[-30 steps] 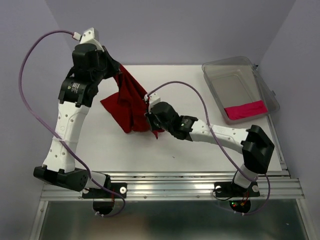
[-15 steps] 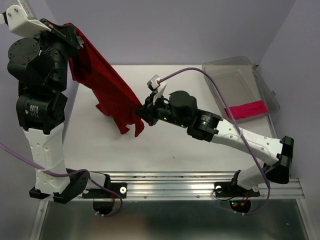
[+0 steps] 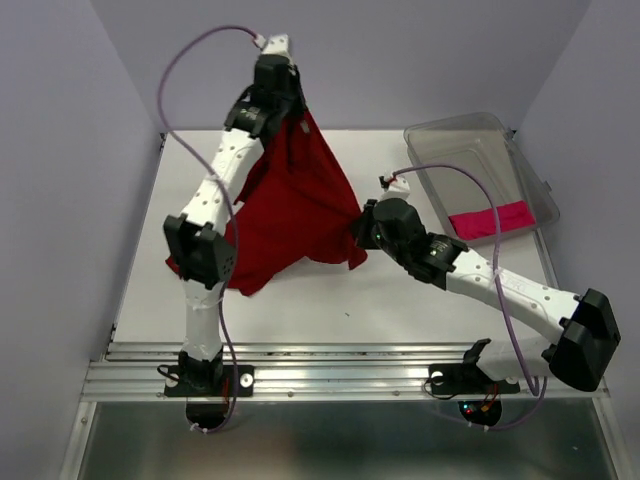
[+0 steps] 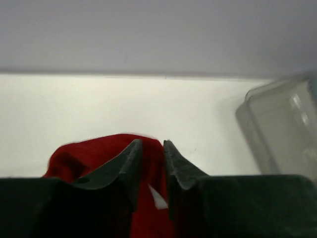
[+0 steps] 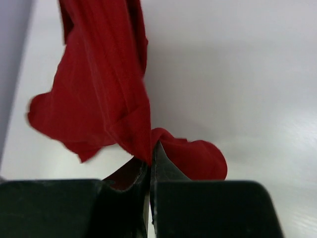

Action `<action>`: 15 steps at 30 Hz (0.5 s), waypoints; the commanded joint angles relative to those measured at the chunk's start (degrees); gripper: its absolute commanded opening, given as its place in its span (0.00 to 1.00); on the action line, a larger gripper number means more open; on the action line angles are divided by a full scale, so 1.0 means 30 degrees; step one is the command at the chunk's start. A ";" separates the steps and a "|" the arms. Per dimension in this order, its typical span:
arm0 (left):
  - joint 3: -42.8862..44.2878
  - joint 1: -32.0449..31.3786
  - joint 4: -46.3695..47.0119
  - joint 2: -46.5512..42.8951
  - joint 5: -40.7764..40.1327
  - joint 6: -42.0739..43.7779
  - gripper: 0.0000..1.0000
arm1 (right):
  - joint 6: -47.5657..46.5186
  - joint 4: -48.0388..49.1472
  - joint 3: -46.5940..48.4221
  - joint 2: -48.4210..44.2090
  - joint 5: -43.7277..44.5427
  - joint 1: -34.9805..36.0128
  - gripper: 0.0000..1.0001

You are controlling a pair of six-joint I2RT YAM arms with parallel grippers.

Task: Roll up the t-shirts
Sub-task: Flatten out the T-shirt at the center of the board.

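The dark red t-shirt [image 3: 295, 205] is stretched out in a wide triangle over the table between my two grippers. Its top corner is at my left gripper [image 3: 288, 112], high at the back of the table. In the left wrist view that gripper [image 4: 152, 144] has its jaws a little apart, with the red cloth [image 4: 94, 153] and a white tag between them. My right gripper [image 3: 357, 232] is shut on the shirt's right corner; the right wrist view shows the cloth [image 5: 99, 89] pinched at the fingertips [image 5: 151, 153]. The pink t-shirt [image 3: 490, 220] lies in the bin.
A clear plastic bin [image 3: 440, 130] stands at the back right of the white table [image 3: 400, 300], also visible at the right of the left wrist view [image 4: 277, 129]. Purple walls close in the back and both sides. A metal rail runs along the near edge.
My left arm has swung from the far left to the back middle, spreading the red shirt wide, and its jaws have parted. My right gripper has shifted right, still gripping its corner.
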 commanded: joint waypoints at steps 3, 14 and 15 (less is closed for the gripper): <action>0.2976 -0.1242 -0.1472 0.3952 0.2841 0.0356 0.93 | 0.4897 -0.2276 -0.3150 -0.0270 -0.2255 -0.3747 0.01; -0.5714 -0.0658 -0.2414 -0.2740 -0.0605 0.0003 0.85 | 0.3175 -0.4590 -0.2020 0.1458 -0.1976 -0.6038 0.61; -0.6740 -0.0512 -0.2501 -0.3479 -0.0898 -0.0113 0.83 | 0.2998 -0.4707 -0.1725 0.1575 -0.1742 -0.6038 0.61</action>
